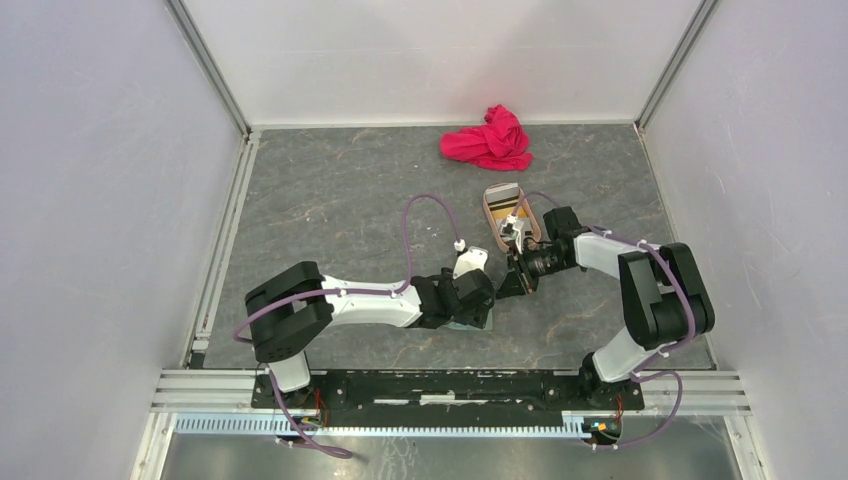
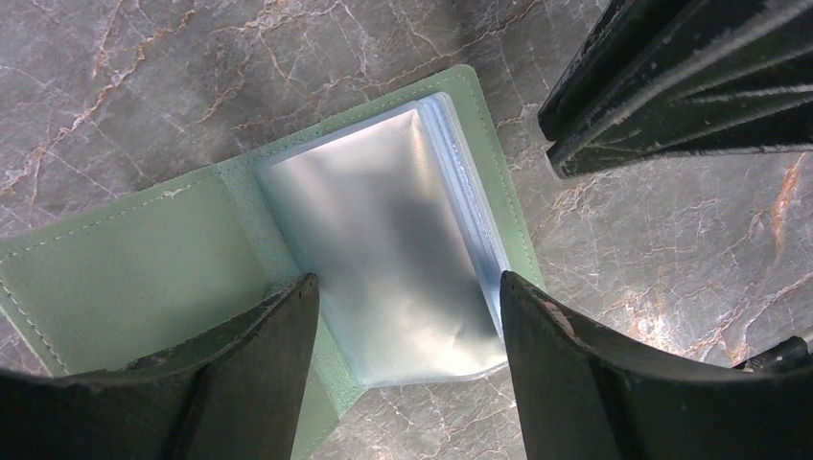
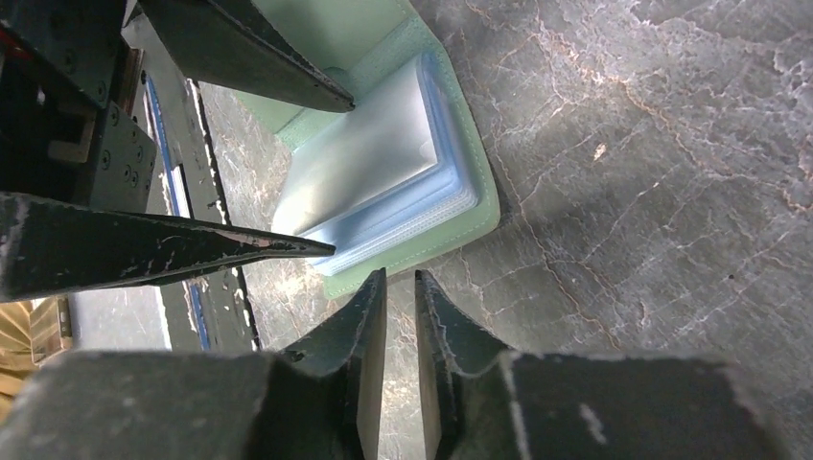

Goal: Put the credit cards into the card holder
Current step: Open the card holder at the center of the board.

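Scuffed black tapered fingers of the left gripper (image 2: pixel 407 283) stand wide apart and clasp the card holder's sleeves by their side edges. Between them lie the glossy clear sleeves of the card holder (image 2: pixel 144 278), its stitched sage-green cover open on the grey veined table (image 2: pixel 144 77). The right gripper (image 3: pixel 399 278), its jaws a narrow slit with nothing visible in it, hovers just beside the holder's edge. The credit cards (image 1: pixel 503 200) lie in an oval tray (image 1: pixel 486 215).
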Robot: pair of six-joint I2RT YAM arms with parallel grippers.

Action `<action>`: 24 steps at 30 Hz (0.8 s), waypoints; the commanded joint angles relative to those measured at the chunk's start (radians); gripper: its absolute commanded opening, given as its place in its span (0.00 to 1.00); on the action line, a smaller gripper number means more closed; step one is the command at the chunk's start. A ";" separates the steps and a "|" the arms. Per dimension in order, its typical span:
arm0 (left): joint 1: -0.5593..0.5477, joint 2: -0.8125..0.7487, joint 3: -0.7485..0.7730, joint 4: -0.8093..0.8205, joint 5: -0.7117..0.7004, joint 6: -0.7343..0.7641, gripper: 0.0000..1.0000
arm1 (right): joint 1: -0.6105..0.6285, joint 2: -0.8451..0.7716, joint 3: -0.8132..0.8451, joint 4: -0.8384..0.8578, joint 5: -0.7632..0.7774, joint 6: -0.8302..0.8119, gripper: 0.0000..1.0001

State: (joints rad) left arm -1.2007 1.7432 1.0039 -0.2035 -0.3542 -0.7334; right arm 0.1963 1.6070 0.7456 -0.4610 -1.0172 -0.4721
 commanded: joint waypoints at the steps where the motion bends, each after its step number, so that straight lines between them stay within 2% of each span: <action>1: 0.005 -0.025 0.003 0.021 -0.004 -0.025 0.76 | 0.019 0.015 -0.008 0.052 -0.021 0.045 0.18; 3: 0.005 -0.017 0.011 0.006 -0.011 -0.027 0.77 | 0.033 0.024 -0.008 0.059 -0.021 0.055 0.08; 7: 0.005 -0.004 0.010 0.008 -0.005 -0.032 0.78 | 0.046 0.049 -0.008 0.073 -0.018 0.080 0.01; 18: 0.006 -0.005 -0.001 0.037 0.022 -0.020 0.83 | 0.095 0.103 0.007 0.084 0.020 0.102 0.00; 24: 0.006 0.019 0.018 -0.004 -0.009 -0.024 0.82 | 0.100 0.119 0.012 0.081 0.037 0.099 0.00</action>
State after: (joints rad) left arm -1.1988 1.7439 1.0035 -0.2001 -0.3374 -0.7353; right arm 0.2913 1.7123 0.7380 -0.3943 -0.9970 -0.3710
